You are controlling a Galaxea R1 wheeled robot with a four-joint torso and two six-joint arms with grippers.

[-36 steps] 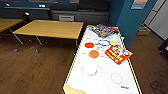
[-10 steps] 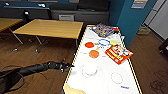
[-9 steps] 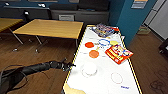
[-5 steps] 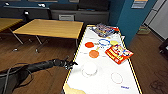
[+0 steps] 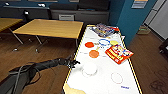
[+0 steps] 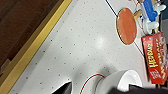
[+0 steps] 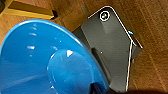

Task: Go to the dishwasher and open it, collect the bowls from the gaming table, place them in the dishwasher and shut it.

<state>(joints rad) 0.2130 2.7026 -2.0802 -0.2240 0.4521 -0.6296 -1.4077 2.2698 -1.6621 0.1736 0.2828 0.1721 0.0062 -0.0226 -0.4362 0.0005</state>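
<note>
the left hand (image 5: pixel 74 63) reaches in over the yellow edge of the white desk (image 5: pixel 105 82), just beside a white bowl (image 5: pixel 89 68) that sits upright on the white top near the edge; whether its fingers are apart or together i cannot tell. in the left wrist view the white bowl (image 6: pixel 120 81) stands on a red ring, with an orange paddle (image 6: pixel 127 26) and a red box (image 6: pixel 156 58) further along. in the head view the orange paddle (image 5: pixel 94 53) and red box (image 5: pixel 118 53) lie beyond the bowl. the right wrist view has a blue bowl (image 7: pixel 42 60) close up above a wooden floor (image 7: pixel 150 30); the right hand's state cannot be told.
</note>
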